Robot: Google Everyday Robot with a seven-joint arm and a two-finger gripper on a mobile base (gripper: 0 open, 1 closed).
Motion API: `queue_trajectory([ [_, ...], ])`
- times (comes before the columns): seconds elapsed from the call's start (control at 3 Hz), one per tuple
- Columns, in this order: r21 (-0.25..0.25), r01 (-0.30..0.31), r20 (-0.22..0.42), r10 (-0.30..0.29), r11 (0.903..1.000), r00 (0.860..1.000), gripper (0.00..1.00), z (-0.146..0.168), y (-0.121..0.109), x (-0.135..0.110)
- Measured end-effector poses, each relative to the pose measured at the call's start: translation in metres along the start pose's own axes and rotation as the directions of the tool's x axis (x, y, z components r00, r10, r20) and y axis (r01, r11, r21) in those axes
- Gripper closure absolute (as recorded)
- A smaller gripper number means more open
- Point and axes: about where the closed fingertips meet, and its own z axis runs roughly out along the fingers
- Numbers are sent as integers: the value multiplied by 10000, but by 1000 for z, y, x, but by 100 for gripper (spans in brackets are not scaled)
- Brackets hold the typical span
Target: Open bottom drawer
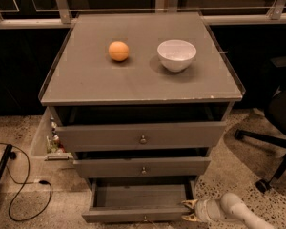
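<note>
The bottom drawer (138, 215) of the grey cabinet is pulled out, and its empty inside shows from above. Its front sits at the frame's lower edge, with the knob (144, 219) barely in view. My gripper (188, 211) is at the drawer's right front corner, with its fingers spread open and holding nothing. The arm (231, 210) comes in from the lower right. The middle drawer (142, 166) and the top drawer (142, 136) above are each slightly out.
An orange (118, 51) and a white bowl (177, 55) sit on the cabinet top (133, 80). An office chair (276, 128) stands at the right. A black cable (24, 194) lies on the floor at the left. A bin with items (50, 140) is beside the cabinet.
</note>
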Motion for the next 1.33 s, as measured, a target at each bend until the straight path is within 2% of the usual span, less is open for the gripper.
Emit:
queue_trajectory([
  [0.33,14,78,-309,-78,10000,9995,100,-6,4,4],
  [0.67,14,78,-309,-78,10000,9995,81,-6,4,4],
  [1.33,13,78,-308,-78,10000,9995,35,-6,4,4],
])
